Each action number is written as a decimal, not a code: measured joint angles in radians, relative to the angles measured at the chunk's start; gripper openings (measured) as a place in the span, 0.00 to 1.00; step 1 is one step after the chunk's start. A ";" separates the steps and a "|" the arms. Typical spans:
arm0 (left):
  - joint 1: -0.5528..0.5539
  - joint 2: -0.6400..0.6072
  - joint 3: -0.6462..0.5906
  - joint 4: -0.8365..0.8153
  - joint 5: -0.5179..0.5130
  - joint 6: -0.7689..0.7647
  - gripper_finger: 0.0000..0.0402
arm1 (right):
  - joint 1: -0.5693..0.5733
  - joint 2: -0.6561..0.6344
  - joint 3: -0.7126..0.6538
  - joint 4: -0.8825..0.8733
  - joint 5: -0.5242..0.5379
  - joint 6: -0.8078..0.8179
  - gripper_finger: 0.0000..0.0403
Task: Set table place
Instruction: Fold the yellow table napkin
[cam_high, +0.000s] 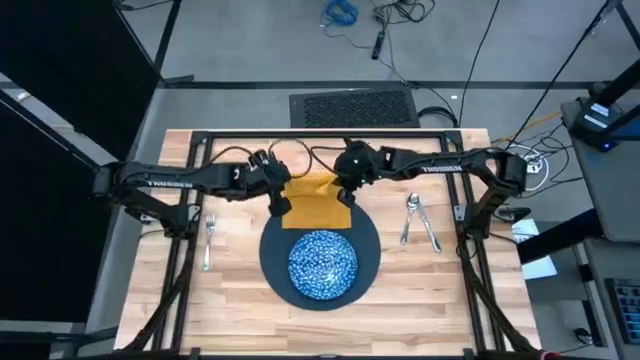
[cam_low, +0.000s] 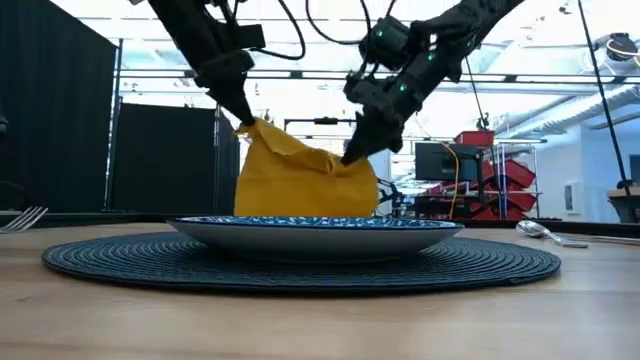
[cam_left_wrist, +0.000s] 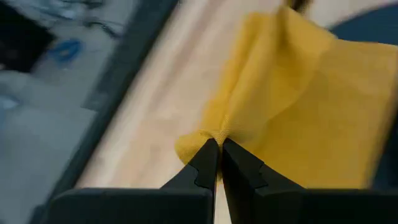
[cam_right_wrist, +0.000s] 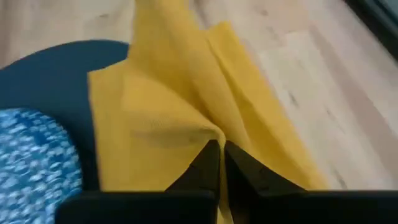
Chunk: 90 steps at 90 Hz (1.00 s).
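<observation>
The mustard-yellow cloth napkin (cam_high: 318, 200) is hanging between the two grippers at the centre of the high view, just above the large dark blue-grey round woven mat (cam_high: 368, 262). The left gripper (cam_high: 281, 199) is pinching the napkin's left corner, its dark fingers (cam_left_wrist: 205, 163) pressed together on a gathered fold of cloth. The right gripper (cam_high: 347, 188) is clamping the napkin's right edge, its fingers (cam_right_wrist: 239, 163) also nearly touching on the fabric. In the low view the cloth is being held up off the pale wood plank table (cam_high: 235, 290), draping down behind the smaller blue-and-white speckled round plate (cam_low: 315, 232).

That speckled plate is sitting in the middle of the dark mat, holding nothing.

A silver fork (cam_high: 208, 240) is lying left of the mat, and a silver spoon (cam_high: 409, 218) and knife (cam_high: 428, 232) are lying crossed to its right. The napkin's lower edge is hidden behind the plate in the low view, so whether it is touching the mat cannot be told.
</observation>
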 joint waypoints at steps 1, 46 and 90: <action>0.004 0.000 0.003 0.000 -0.002 0.003 0.00 | -0.003 0.000 0.000 0.005 0.000 -0.001 0.00; 0.103 0.000 0.043 0.001 0.112 0.030 0.00 | -0.074 -0.003 0.000 0.029 -0.084 -0.031 0.00; 0.009 0.000 -0.012 -0.064 0.221 -0.112 0.00 | -0.015 -0.004 0.001 -0.072 -0.086 -0.027 0.00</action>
